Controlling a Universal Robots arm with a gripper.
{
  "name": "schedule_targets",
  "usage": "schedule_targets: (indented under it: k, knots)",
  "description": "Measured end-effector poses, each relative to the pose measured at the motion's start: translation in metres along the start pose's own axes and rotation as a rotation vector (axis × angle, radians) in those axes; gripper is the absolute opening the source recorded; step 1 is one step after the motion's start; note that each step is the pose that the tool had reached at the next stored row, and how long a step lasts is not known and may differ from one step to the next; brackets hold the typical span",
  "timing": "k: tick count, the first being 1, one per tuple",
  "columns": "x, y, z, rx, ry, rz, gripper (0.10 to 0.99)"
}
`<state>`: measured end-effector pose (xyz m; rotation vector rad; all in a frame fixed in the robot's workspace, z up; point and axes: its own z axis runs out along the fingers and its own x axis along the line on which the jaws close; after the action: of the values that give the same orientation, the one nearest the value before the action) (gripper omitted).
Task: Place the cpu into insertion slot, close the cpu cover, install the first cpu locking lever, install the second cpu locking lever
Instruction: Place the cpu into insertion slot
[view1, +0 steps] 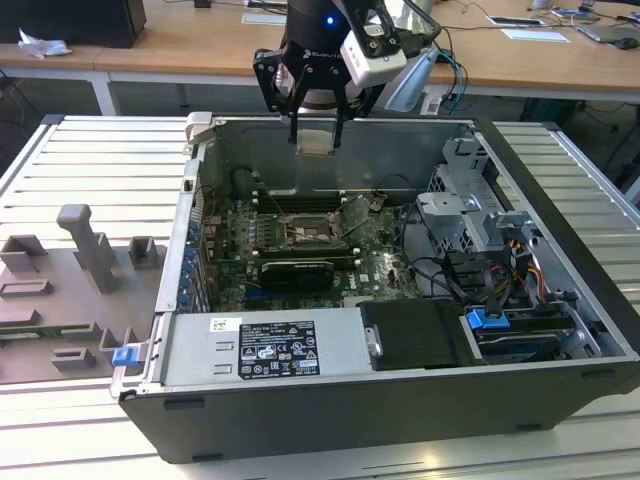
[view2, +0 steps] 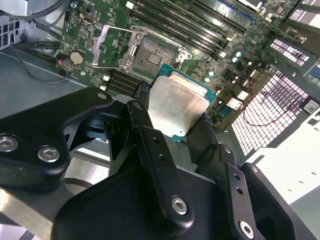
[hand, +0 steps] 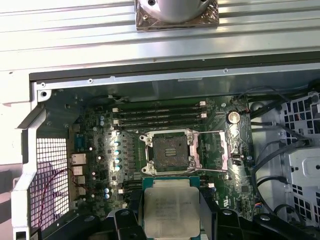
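— Where's the cpu right now?

— Clamped in the gripper. A black finger presses on each of two opposite edges, and the pale metal face is turned toward both wrist cameras. The jaws are closed only as far as the chip's width.

— And where is that over the machine?

— In the exterior view it hangs above the open computer case, about level with the top of the far wall (well clear of the board, touching nothing but the fingers).

— The insertion slot?

— It's down on the green motherboard, with its dark square bed exposed inside the silver rim. The chip is apart from it, not seated.

— The cpu cover?

— Swung open. It's tilted up off the slot on the side toward the round coin battery, and the board shows through its window.

— Anything else nearby?

— Long memory slots run between the slot and the case's far wall. A power supply with a white label sits along the near wall in the exterior view.
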<state>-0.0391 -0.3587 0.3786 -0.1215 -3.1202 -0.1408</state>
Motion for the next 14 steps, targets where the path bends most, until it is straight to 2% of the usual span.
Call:
schedule_targets:
  k: [14]
  knots:
    - [0.0, 0.0, 0.0, 0.0, -0.0005, 0.005, 0.541]
